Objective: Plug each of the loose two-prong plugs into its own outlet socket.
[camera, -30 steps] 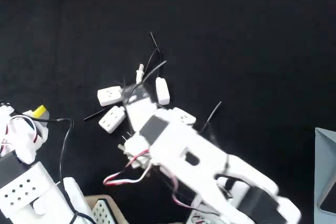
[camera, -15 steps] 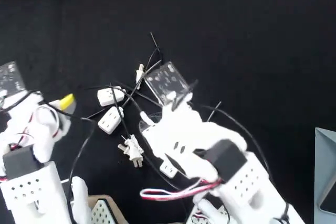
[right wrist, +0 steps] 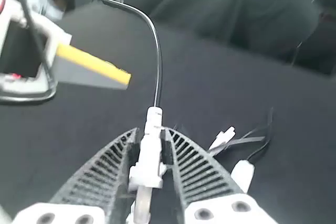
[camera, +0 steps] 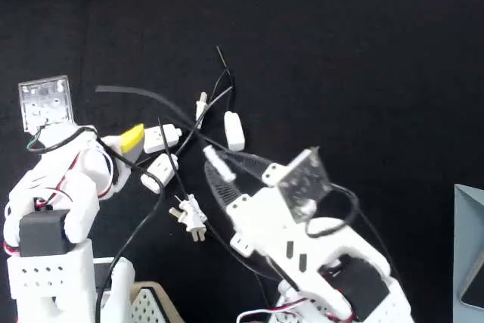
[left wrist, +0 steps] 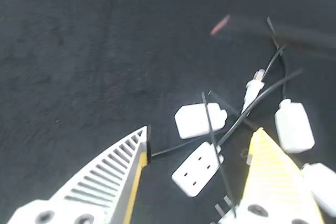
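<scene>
My right gripper (right wrist: 151, 134) is shut on a white two-prong plug (right wrist: 148, 156), held above the cloth; its black cord (right wrist: 156, 51) arcs up and away. From above, that plug (camera: 214, 158) sticks out of the right gripper (camera: 221, 176) just right of the sockets. Four white outlet sockets lie in a cluster: one, one (camera: 161, 138), one (camera: 160, 171) and one (camera: 234, 131). A loose plug (camera: 190, 218) lies below them and another plug (camera: 201, 104) above. My left gripper (left wrist: 202, 132) hangs open over two sockets (left wrist: 199, 120) (left wrist: 197, 167); its yellow finger (camera: 132, 139) is beside the left socket.
Black cords (camera: 189, 130) cross through the socket cluster on the black cloth (camera: 363, 73). A grey box (camera: 469, 243) stands at the right edge. A brown block (camera: 147, 300) sits by the left arm's base. The far half of the table has free room.
The right arm has pulled back from the cluster, lifting a plug with its cord. The left arm has swung in toward the sockets from the left edge.
</scene>
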You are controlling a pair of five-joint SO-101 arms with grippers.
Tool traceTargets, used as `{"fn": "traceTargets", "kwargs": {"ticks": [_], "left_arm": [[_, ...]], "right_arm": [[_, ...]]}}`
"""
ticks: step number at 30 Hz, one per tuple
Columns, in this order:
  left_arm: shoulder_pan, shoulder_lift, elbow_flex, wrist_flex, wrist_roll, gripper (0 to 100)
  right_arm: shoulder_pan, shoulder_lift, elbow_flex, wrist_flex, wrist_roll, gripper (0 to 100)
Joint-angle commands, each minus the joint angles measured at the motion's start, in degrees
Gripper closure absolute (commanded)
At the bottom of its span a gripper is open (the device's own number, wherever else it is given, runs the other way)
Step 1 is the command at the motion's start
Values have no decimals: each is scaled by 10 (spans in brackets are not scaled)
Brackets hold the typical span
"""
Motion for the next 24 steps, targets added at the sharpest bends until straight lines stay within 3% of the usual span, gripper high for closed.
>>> {"fn": "traceTargets", "kwargs": {"ticks": [1, 8, 14, 24], "left_arm": [[21, -5, -34, -36, 49, 696], [129, -5, -45, -50, 69, 697], [181, -5, -58, -50, 69, 697], [275, -66, -77, 6, 34, 697]], "right_arm": [[41, -35, 31, -52, 3, 987], [41, -55, 97, -94, 0, 987], [-37, -55, 99, -92, 0, 987], [-63, -44, 124, -92, 1, 987]]}}
